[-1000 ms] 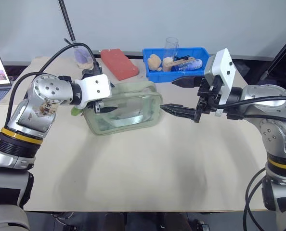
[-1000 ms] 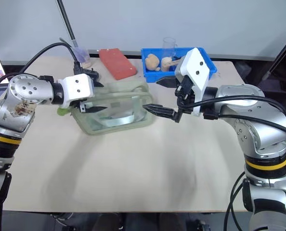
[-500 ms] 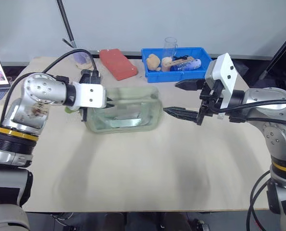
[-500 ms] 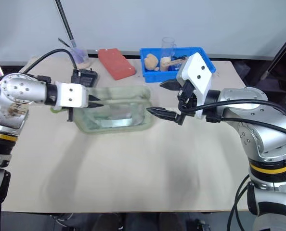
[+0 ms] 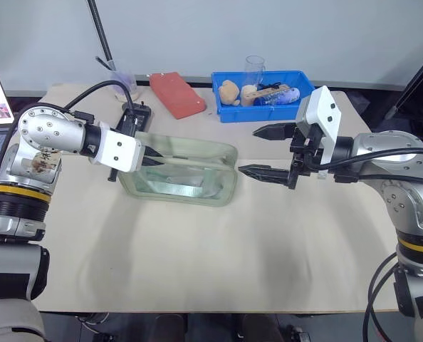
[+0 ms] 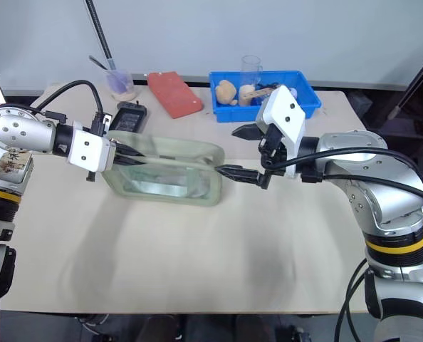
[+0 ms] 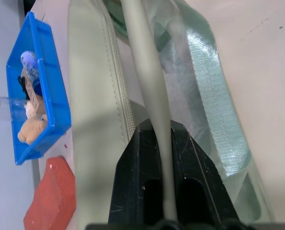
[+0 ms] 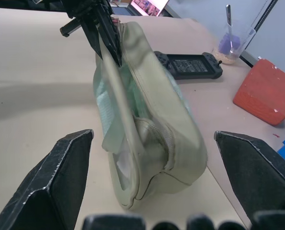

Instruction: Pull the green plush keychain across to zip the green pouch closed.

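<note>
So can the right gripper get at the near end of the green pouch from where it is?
Probably yes. The right gripper is open and faces the end of the green pouch across bare table, with nothing between them. The left gripper is shut on the pouch's rim at the far end.
</note>
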